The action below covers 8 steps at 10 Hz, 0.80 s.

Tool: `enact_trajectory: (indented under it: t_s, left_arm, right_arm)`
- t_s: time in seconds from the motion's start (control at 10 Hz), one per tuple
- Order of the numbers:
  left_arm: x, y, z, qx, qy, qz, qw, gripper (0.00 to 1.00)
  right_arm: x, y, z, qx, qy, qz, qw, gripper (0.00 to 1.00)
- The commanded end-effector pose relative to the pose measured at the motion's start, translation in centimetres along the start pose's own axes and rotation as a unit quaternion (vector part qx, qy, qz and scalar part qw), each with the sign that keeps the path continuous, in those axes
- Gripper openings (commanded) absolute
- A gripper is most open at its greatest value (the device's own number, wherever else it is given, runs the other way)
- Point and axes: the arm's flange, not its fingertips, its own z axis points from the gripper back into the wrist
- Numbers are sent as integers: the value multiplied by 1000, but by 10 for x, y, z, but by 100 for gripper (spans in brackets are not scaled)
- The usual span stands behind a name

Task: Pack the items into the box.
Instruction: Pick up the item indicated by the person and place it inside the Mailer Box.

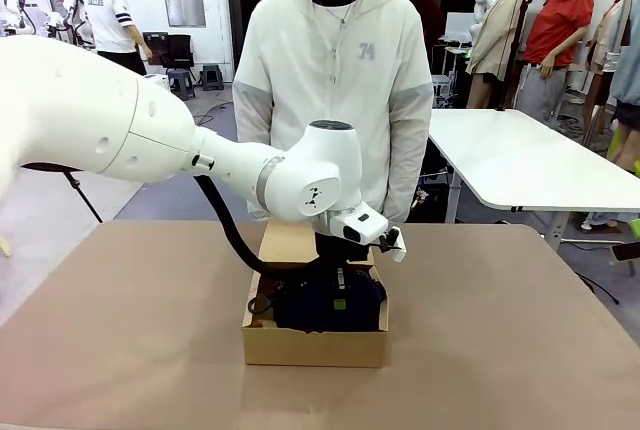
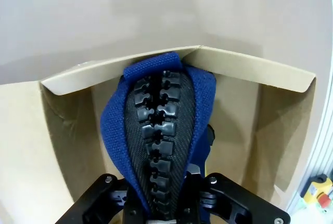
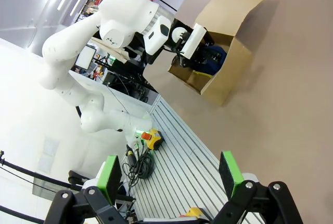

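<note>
The left arm reaches in from the left, across the table's (image 1: 120, 330) ctr, w/ its wrist bent down over the box (image 1: 310, 348). The left gripper (image 1: 338, 300) is down inside the box, jaws closed tight on the navy pouch (image 1: 330, 305).

In the left wrist view the gripper (image 2: 164, 203) pinches the pouch (image 2: 156, 130) at its near end. The black zipper runs straight up the middle btw the blue fabric edges, and a blue loop sits at the far end against the box (image 2: 250, 67) wall. Cardboard walls rise on both sides, so the pouch is w/in the box. Can't tell whether it rests on the bottom.

The box sits near the table's middle, its flap lid (image 1: 290, 243) standing up at the far side, just in front of a person (image 1: 330, 80) in a white hooded jacket.

From the right wrist view the box (image 3: 229, 73) is well apart, lid (image 3: 223, 5) open, w/ the left gripper (image 3: 200, 52) reaching in and the blue pouch (image 3: 216, 57) showing inside. The right gripper (image 3: 170, 174) has its jaws spread wide, green pads apart, nothing btw them. It hangs over the slotted metal base by the table's (image 3: 291, 78) near edge, w/ a yellow-and-red stop button (image 3: 151, 138) beyond it.
</note>
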Motion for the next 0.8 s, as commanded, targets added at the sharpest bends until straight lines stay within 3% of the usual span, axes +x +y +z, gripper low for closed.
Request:
enact_trajectory:
  t_s: [0.0,0.2,0.4,0.7]
  left_arm:
    - [-2,-1,-16,-23,19,-15,999,0]
    - [-1,0,-18,-34,12,-22,999,0]
    - [-2,0,-11,-16,26,-23,999,100]
    - [-14,2,13,4,22,-14,1000,100]
  right_arm:
    - [0,3,2,1,7,1,1000,100]
    - [0,3,2,1,7,1,1000,100]
    - [0,3,2,1,7,1,1000,100]
    - [0,3,2,1,7,1,1000,100]
